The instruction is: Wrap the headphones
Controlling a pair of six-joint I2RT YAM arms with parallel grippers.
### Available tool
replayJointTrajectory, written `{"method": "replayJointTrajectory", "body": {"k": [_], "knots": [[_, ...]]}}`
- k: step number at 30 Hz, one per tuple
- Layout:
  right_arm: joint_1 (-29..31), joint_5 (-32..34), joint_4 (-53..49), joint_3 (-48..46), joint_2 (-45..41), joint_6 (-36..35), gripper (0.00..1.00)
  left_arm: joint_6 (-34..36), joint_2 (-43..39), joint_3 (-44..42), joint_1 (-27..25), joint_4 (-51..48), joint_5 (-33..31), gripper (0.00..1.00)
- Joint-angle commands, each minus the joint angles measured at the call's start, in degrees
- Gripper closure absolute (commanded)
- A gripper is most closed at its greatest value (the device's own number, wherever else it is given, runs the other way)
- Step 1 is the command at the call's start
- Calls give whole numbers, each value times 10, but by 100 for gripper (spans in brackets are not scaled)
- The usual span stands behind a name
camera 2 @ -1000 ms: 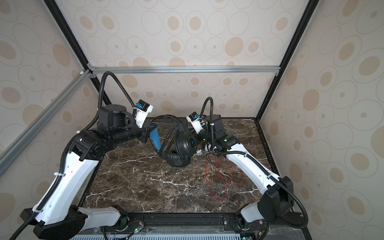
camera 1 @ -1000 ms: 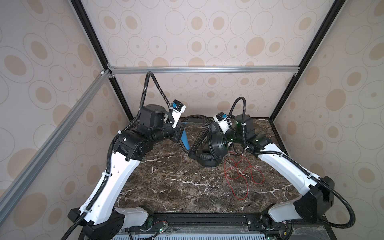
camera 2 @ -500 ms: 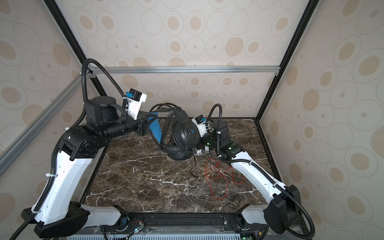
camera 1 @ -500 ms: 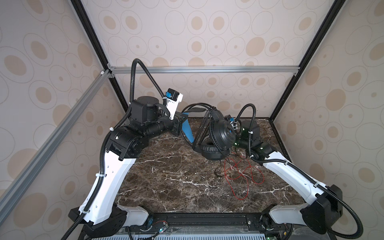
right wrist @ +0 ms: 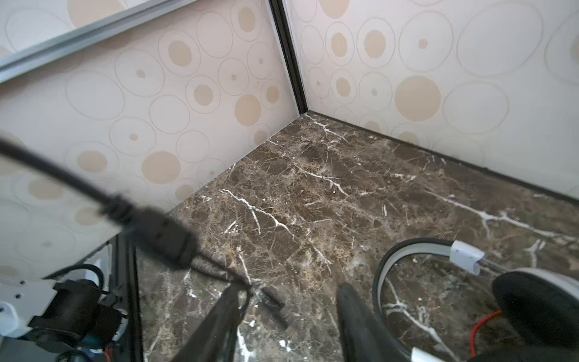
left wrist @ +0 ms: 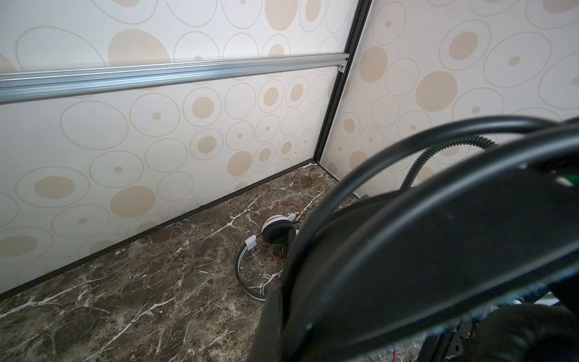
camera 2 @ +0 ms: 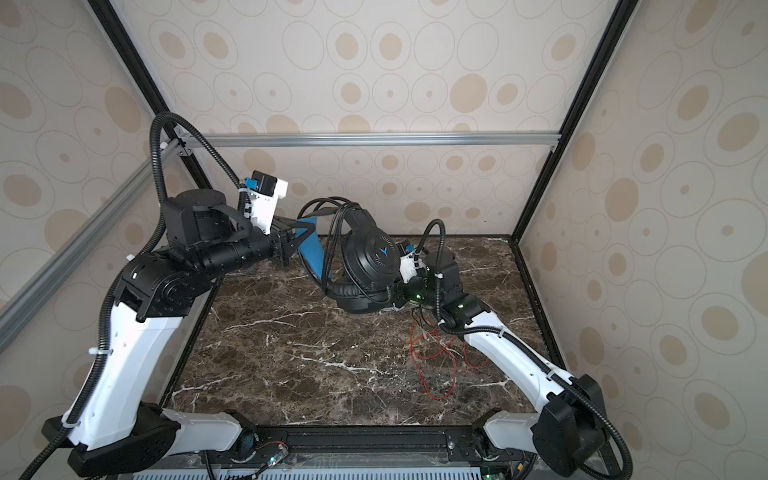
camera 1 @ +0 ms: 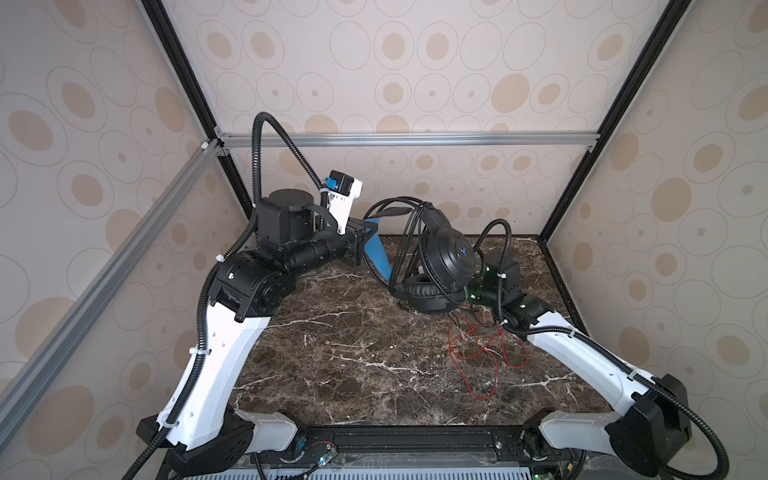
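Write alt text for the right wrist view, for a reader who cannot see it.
The right pincer, jaws apart, points down at a marble table. A white headset with a red cord lies beside it, and a blurred black cord crosses close to the camera.

Both top views looked down from high, the brown marble tabletop (camera 1: 353, 353) at lower centre. Both wrist views, low and near, shared the white black-padded headset (left wrist: 275, 232).

Raised headset (camera 1: 451, 259) sits over rear-centre tabletop (camera 1: 353, 365), between both arms. Left end effector (camera 1: 371, 227) at its headband, left side. Second headset (left wrist: 277, 230) lies on the tabletop behind it, just beside right end effector (right wrist: 288, 290). Its cord (camera 1: 478, 353) sprawls front-right.
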Motion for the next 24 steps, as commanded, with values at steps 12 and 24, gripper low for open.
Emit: {"method": "replayJointTrajectory", "body": {"k": [12,24], "knots": [[-3,8,-14,-35,-44,-6,17,-43,19,49,1,84,14,100],[5,-60,82,-86,-14,73,19,-42,27,60,1,77,16,100]]}}
